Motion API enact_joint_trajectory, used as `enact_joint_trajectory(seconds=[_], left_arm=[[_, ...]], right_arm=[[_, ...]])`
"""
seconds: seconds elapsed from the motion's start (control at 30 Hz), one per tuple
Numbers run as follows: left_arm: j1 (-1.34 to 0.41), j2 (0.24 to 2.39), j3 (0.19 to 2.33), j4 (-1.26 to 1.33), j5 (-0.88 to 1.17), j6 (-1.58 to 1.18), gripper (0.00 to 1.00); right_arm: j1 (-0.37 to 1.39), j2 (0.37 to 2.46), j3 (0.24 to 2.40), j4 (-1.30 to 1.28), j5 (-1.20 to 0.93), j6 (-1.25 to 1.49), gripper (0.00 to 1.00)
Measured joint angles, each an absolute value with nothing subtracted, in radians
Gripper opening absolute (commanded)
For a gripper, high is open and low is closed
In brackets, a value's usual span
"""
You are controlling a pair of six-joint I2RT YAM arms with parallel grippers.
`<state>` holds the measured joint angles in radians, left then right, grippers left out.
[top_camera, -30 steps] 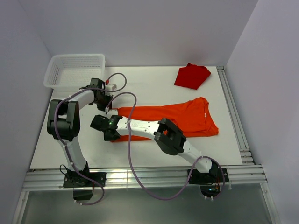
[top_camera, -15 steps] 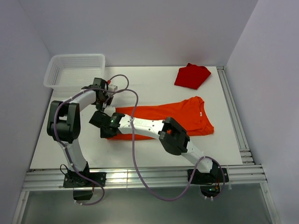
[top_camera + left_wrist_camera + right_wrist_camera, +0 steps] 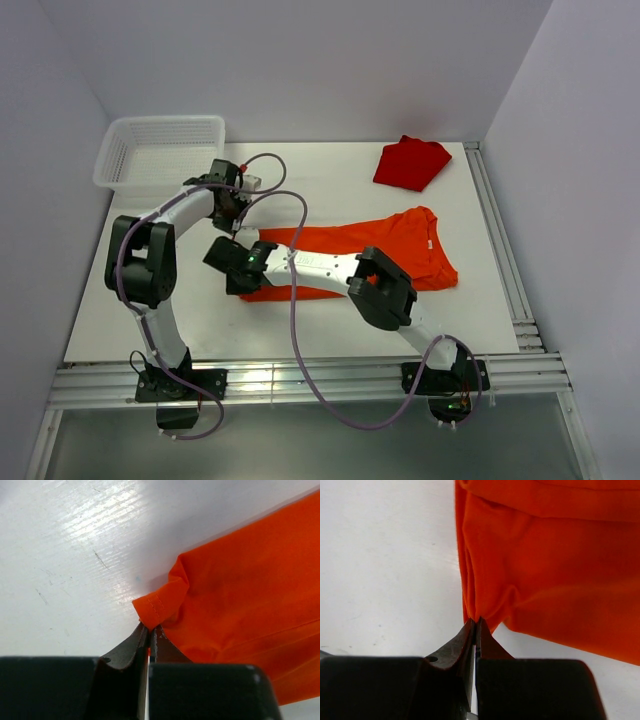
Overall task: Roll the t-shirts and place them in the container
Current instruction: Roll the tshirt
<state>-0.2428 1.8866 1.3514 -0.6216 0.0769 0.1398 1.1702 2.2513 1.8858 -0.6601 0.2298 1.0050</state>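
The left gripper (image 3: 149, 630) has its fingers pinched shut on a small stitched corner of the orange t-shirt (image 3: 400, 250), with only a thin bite of hem between the tips. The right gripper (image 3: 476, 625) is likewise clamped on a gathered fold at the near corner of the same left-hand edge. Between them we hold both ends of the shirt's left edge: the left gripper on the far corner, the right on the near one. The shirt itself lies across the middle of the table (image 3: 330, 185), folded lengthwise into a band, with the neck toward the right. We judge that the roll is only starting, since the band shows no turns yet. To do it well, we would keep the edge taut and straight between the two grips, lift it only slightly, and carry both corners rightward at the same pace so the first turn lands tight and square. Both bites are shallow, so a sharp tug could pull cloth free. The right arm also stretches over the band and may crowd the roll. A folded red shirt (image 3: 410, 163) waits at the far right, and a white basket (image 3: 160, 150) sits at the far left.
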Motion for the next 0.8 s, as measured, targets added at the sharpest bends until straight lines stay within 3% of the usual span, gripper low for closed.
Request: enact_joint_trajectory(seconds=[0.8], left_arm=[[-0.366, 1.945, 1.418, -0.658, 0.017, 0.133, 0.02]], right_arm=[[1.144, 2.123, 1.607, -0.542, 0.255, 1.073, 0.01]])
